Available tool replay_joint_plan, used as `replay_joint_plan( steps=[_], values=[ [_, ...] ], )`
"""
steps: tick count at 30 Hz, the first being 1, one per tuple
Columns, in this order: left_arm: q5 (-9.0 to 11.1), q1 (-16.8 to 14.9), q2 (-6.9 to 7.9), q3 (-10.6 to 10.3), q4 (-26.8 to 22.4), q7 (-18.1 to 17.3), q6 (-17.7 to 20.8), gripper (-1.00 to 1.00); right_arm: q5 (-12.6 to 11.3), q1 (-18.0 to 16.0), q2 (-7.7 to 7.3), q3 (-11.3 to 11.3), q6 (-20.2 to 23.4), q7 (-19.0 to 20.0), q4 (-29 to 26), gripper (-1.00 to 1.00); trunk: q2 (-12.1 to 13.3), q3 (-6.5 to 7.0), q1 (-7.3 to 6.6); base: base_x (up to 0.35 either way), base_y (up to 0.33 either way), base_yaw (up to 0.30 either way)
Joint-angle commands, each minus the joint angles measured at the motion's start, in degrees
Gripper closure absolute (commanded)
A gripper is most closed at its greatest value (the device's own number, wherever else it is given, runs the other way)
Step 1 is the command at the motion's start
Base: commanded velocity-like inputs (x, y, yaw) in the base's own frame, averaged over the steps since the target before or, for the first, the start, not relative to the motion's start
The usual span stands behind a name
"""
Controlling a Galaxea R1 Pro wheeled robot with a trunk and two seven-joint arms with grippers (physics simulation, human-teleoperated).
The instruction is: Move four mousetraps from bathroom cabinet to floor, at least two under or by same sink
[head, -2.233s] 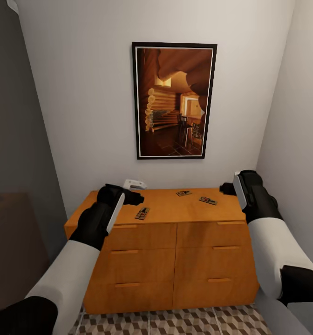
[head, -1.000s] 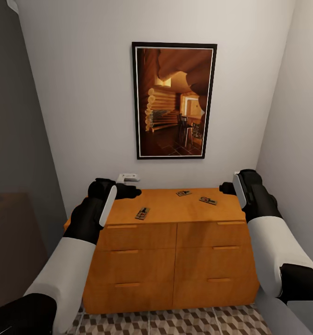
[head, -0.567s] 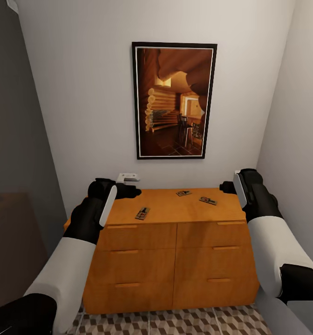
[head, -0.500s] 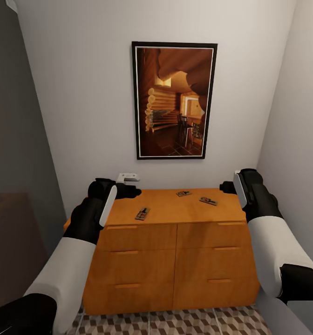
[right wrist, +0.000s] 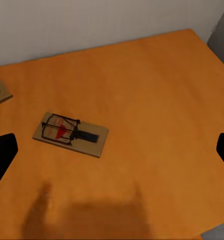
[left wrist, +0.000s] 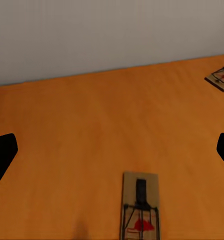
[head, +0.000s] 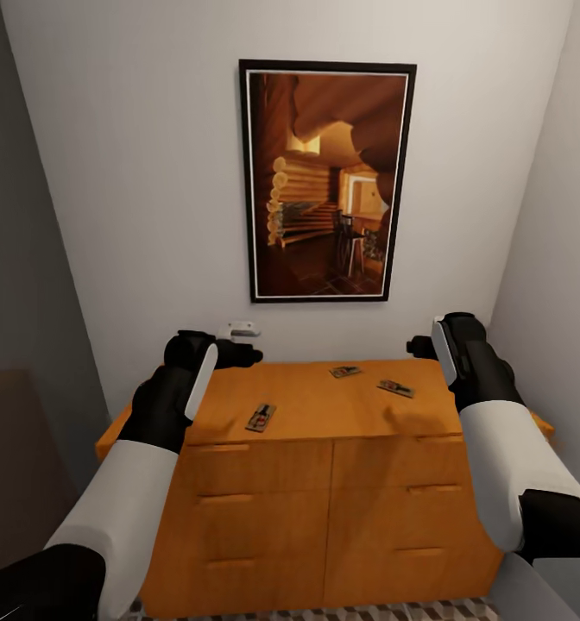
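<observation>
Standing before the cabinet (head: pixel 324 483), the robot is at the reaching stage: both arms are raised over its top, nothing lifted yet. Three mousetraps lie on the worktop (a fourth I cannot make out): one (head: pixel 261 417) at about 7 o'clock, one (head: pixel 345 372) near 12, one (head: pixel 395 388) toward 2. The left end effector (left wrist: pixel 112 150) and right end effector (right wrist: pixel 112 150) are spread wide, empty. Next, I'd judge, the left must descend onto its nearest trap and close.
</observation>
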Motion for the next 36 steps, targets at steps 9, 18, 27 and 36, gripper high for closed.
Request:
replay_joint_plan(
  steps=[9,18,27,36],
  values=[
    [0.12,-0.05,-0.01,0.03,0.05,-0.02,0.23,-1.00,-0.07,-0.04,0.06,4.33,0.24,-0.04,-0.01,-1.00,-0.03,-0.07,0.03,0.316,0.000,0.000],
    [0.34,-0.05,-0.01,0.03,0.23,-0.02,0.27,-1.00,-0.65,-0.04,0.06,6.53,0.24,0.05,0.15,-1.00,-0.03,-0.07,0.03,0.164,0.000,0.000],
    [0.54,-0.05,-0.01,0.01,0.31,-0.06,0.30,-1.00,-0.89,-0.04,0.00,6.86,0.24,1.62,0.39,-1.00,-0.03,-0.07,0.03,0.029,0.000,0.000],
    [0.77,-0.05,-0.01,0.01,0.59,-0.12,0.42,-1.00,-1.40,-0.04,-0.96,8.70,0.24,10.12,0.54,-1.00,-0.03,-0.07,0.03,0.005,0.000,0.000]
  ],
)
